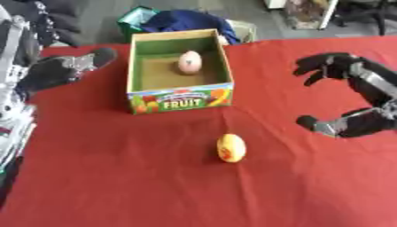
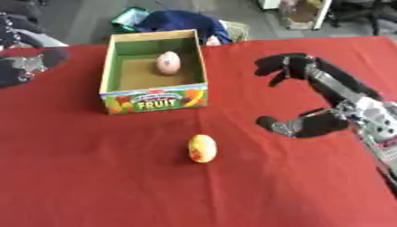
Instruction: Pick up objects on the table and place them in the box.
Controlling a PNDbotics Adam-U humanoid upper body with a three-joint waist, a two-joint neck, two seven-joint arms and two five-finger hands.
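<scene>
The red surface (image 1: 116, 186) carries a fruit box (image 1: 180, 102), well off to the left of the right hand (image 2: 325, 104), whose fingers and thumb are spread apart, empty. The left hand (image 1: 66, 66) is raised beside the box. A yellow egg-shaped object (image 2: 201, 148) lies near the right hand's thumb; a pink one (image 1: 190, 62) sits in the box.

Beyond the red table: what we see on the floor

At twelve o'clock, just behind the table's far edge, we see a crumpled dark blue cloth bundle (image 2: 182, 21), and touching it on its nine o'clock side a green bag with a pale open mouth (image 2: 129, 17). On the bundle's three o'clock side we make out a pale woven-looking container (image 2: 236, 30), partly hidden. The grey floor (image 1: 101, 13) runs behind them, and at one o'clock stands a blurred, brownish mottled object (image 2: 298, 13).
</scene>
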